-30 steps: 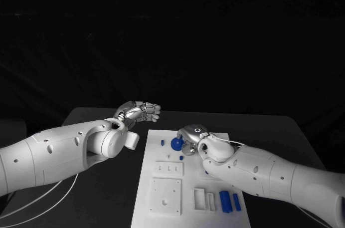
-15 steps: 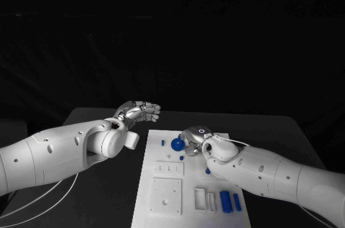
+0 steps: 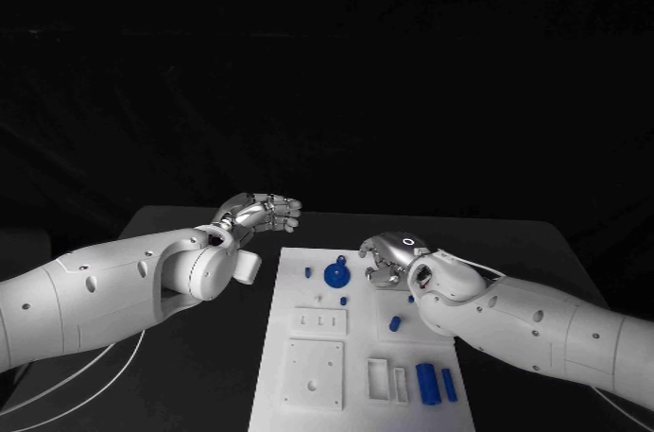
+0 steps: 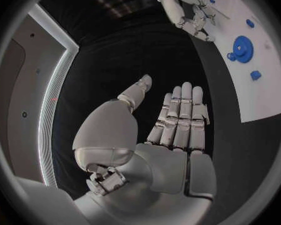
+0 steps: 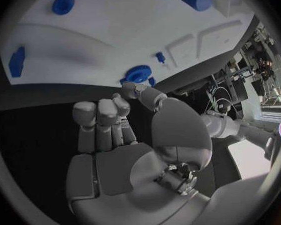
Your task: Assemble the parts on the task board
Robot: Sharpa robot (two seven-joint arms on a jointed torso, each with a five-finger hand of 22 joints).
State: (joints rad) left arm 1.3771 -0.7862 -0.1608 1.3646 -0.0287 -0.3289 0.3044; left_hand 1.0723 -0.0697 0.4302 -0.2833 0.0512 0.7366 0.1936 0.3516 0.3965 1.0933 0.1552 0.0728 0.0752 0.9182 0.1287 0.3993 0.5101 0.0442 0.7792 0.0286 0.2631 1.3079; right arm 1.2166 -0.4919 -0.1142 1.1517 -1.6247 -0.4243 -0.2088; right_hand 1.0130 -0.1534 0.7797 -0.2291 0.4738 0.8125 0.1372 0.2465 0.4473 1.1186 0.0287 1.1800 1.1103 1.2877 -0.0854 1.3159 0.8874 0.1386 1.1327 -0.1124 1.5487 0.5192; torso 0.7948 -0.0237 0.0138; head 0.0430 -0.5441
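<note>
Surface: black table [image 3: 204, 347], white task board [image 3: 307, 399] lying in the middle.
Left hand [image 3: 262, 211]: off the board's far left corner, fingers straight and side by side, thumb apart, empty.
Right hand [image 3: 392, 258]: over the board's far right part, fingers curled in, holding nothing.
Blue gear [image 3: 336, 277]: on the board's far end, just left of the right hand.
Blue cylinders [image 3: 437, 382]: near right corner of the board.

R hand [image 5: 115, 135] fingers curled, empty, near blue gear [image 5: 138, 74].

Robotics lab, black table [image 3: 178, 222], cluttered equipment racks with cables [image 5: 231, 87]
</note>
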